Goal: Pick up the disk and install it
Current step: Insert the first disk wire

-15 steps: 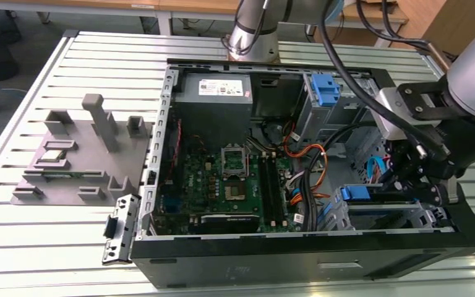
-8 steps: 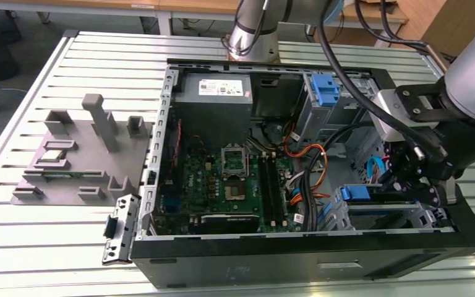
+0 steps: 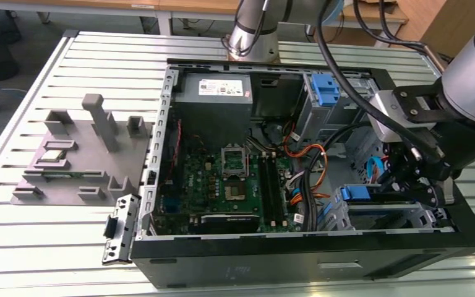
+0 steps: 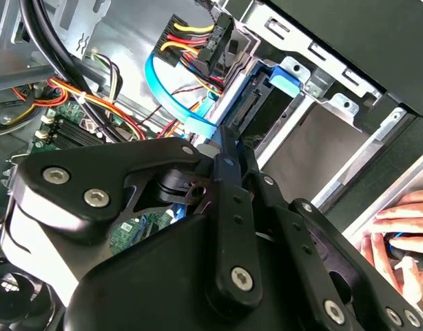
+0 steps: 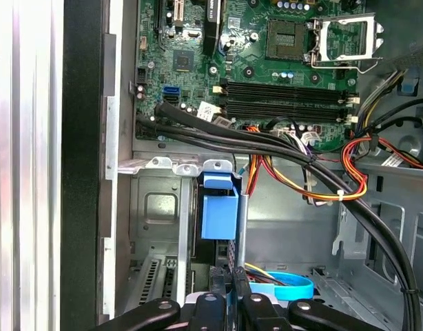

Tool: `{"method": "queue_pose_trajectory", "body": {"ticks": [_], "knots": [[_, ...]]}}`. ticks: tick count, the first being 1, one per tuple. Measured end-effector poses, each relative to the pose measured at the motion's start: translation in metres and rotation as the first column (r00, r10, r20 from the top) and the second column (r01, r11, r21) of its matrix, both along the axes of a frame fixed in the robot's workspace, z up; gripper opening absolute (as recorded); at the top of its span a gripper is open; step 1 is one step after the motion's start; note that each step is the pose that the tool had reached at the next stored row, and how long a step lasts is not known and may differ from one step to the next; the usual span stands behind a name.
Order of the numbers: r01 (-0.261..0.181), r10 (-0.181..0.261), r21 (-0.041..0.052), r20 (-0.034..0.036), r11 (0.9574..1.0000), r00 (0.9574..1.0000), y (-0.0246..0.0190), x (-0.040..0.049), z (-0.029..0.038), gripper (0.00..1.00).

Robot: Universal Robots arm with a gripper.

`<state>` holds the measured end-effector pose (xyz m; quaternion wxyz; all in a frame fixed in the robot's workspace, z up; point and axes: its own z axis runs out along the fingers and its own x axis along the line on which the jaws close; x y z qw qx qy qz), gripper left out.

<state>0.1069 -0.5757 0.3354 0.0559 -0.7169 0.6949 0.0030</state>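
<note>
Claw (image 5: 229, 293) pinching disk (image 5: 220, 227) edge-on, upright in bay

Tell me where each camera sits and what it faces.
Exterior view: off the arm, above the open case, looking down at the motherboard and gripper.
First wrist view: on the wrist, facing along the gripper past the blue latch to the motherboard.
Second wrist view: on the wrist, behind the gripper, facing the drive bay; a hand shows.
All three share the gripper.

The exterior view looks down from high; both wrist views sit close inside the computer case (image 3: 303, 247).
</note>
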Motion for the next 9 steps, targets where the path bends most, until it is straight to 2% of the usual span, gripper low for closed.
{"method": "queue_pose_trajectory", "body": {"ticks": [9], "knots": [[-0.001,0.001,-0.0011,0.0005,1.0,1.0,0.0,-0.0004,-0.0025,0.16]]}}
